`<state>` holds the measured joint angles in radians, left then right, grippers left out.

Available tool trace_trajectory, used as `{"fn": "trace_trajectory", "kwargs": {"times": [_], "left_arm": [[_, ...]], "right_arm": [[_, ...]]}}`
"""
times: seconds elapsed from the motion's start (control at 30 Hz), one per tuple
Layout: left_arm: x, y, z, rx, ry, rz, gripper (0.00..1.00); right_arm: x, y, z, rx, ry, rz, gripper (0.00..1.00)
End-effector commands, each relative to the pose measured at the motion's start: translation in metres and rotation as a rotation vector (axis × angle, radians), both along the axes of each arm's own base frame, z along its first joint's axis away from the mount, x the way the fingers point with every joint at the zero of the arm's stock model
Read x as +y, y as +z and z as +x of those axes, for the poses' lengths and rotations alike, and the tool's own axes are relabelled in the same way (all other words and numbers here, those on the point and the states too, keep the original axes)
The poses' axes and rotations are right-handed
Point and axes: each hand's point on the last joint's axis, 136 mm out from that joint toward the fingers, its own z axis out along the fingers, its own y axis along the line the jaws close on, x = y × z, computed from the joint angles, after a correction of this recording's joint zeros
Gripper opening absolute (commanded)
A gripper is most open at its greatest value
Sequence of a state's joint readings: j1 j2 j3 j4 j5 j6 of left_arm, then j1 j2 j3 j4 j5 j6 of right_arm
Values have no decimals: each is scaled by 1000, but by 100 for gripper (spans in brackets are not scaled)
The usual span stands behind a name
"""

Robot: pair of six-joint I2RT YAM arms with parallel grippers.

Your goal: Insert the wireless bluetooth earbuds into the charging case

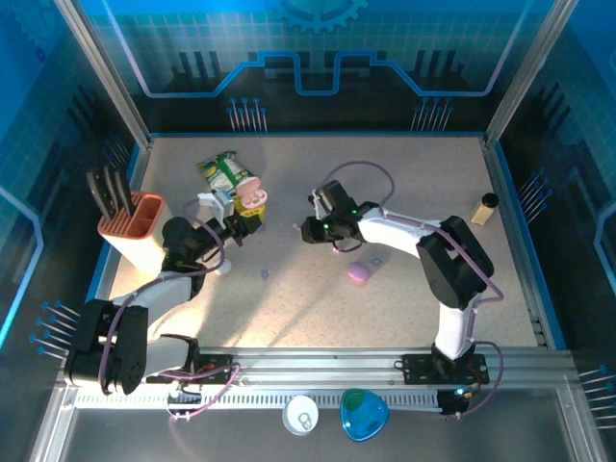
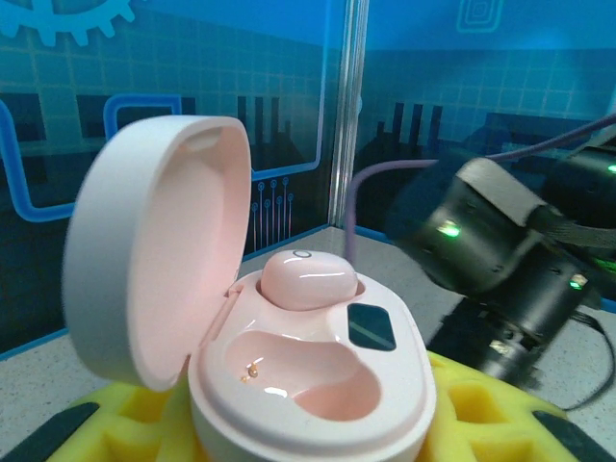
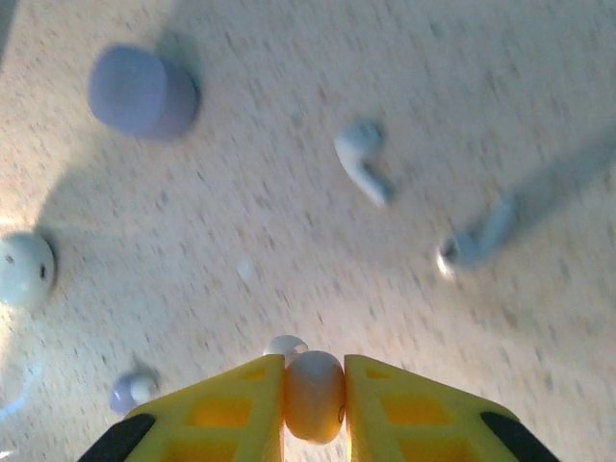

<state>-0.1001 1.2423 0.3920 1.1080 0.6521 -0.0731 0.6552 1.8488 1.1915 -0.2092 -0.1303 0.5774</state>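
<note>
walls: blue circuit-print panels | tabletop: speckled beige | light: bluish

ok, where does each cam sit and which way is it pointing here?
Top external: above and behind the bases, looking down on the table; both arms show whole.
Left wrist: looks about level across the open pink charging case clamped in the left gripper, toward the right arm.
Right wrist: looks down at the table past the right gripper, shut on a pinkish earbud.
Shared: top external and right wrist both catch the lavender case; top external and left wrist, the pink charging case.
</note>
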Motion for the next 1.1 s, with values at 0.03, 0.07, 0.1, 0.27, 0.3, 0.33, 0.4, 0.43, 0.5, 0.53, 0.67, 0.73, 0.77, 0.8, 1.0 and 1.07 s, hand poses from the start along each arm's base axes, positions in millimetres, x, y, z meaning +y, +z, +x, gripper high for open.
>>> {"fn": "trace_trajectory", "kwargs": {"times": [0.03, 0.07, 0.1, 0.27, 0.3, 0.33, 0.4, 0.43, 0.5, 0.53, 0.67, 0.73, 0.77, 0.8, 1.0, 1.07], "left_arm": [[-2, 3, -10, -47, -31, 7, 32], [-2, 3, -10, -48, -30, 8, 32], [-2, 4, -10, -50, -30, 9, 32], [-1, 3, -10, -53, -22, 8, 32], [0, 3, -10, -55, -17, 6, 32], [0, 4, -10, -60, -11, 5, 32], [1, 3, -11, -56, -7, 6, 32], [1, 2, -11, -53, -6, 6, 32], [2, 2, -11, -54, -3, 8, 32], [2, 1, -11, -54, 0, 10, 32], [3, 1, -11, -53, 11, 19, 33], [4, 1, -11, -54, 15, 22, 33], [4, 1, -11, -53, 16, 23, 33], [4, 1, -11, -54, 17, 23, 33], [4, 0, -9, -49, 22, 22, 33], [4, 0, -9, -48, 23, 22, 33]], "right_arm": [[-15, -10, -38, 30, -19, -36, 23], [-18, -15, -46, 42, -17, -47, 23], [-20, -19, -53, 54, -19, -58, 23], [-26, -43, -71, 93, -27, -107, 25], [-26, -45, -73, 95, -29, -112, 25], [-25, -48, -74, 98, -32, -113, 25], [-24, -52, -77, 114, -33, -109, 28], [-22, -54, -78, 122, -32, -107, 31], [-17, -53, -83, 130, -18, -98, 37], [-15, -51, -85, 132, -10, -93, 39], [-12, -46, -93, 145, 9, -83, 44], [-8, -43, -96, 150, 14, -64, 45], [-3, -42, -99, 158, 23, -48, 45], [1, -41, -101, 164, 29, -36, 46], [19, -31, -112, 178, 57, 0, 48], [27, -29, -114, 179, 69, 22, 49]]}}
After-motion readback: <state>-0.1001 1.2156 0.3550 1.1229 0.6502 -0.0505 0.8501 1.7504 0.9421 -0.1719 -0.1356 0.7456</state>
